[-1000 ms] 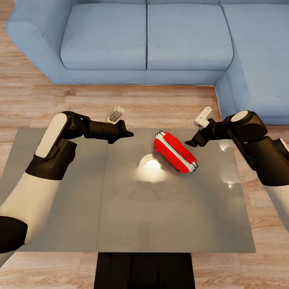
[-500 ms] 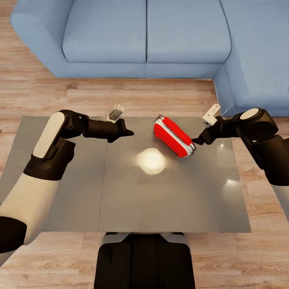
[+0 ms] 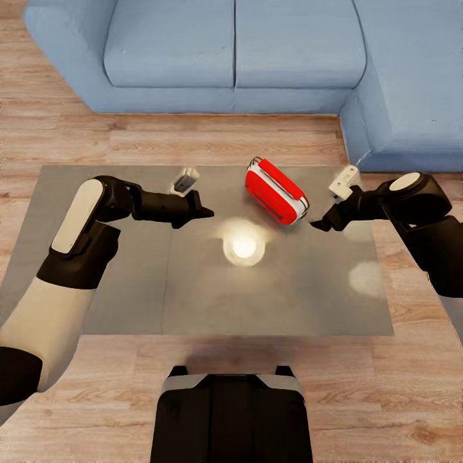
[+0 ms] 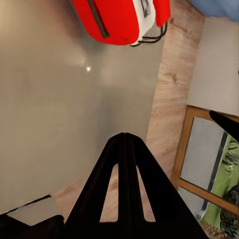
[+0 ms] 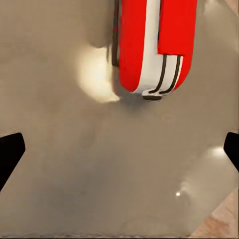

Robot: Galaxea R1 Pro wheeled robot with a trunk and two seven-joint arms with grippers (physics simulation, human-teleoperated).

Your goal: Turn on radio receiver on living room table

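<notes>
At the near edge of the head view sits the robot's dark base (image 3: 231, 411), on the light wood plank floor (image 3: 83, 411) of the living room. Just beyond it spreads the grey glossy bench (image 3: 128, 289), its top split into two panels, with a bright lamp reflection (image 3: 243, 246) near the middle.

Both arms reach in over the bench from either side. The left claw (image 3: 204, 213) hangs over the bench left of centre, its two dark fingers (image 4: 124, 169) pressed together to a point with nothing between them. The right claw (image 3: 316, 224) hangs over the right part of the bench, just beside the radio receiver's nearer end but apart from it; in the right wrist view its two fingertips (image 5: 10, 149) stand wide apart at the edges of the picture, gripping nothing.

The radio receiver (image 3: 274, 191) stands upright on the bench toward the far edge, slightly right of centre, set at a slant. Its red body, white trim and wire handle show in the right wrist view (image 5: 152, 45).

Beyond the bench runs more plank floor, then the blue L-shaped sofa (image 3: 238, 58) across the back and down the right side.
</notes>
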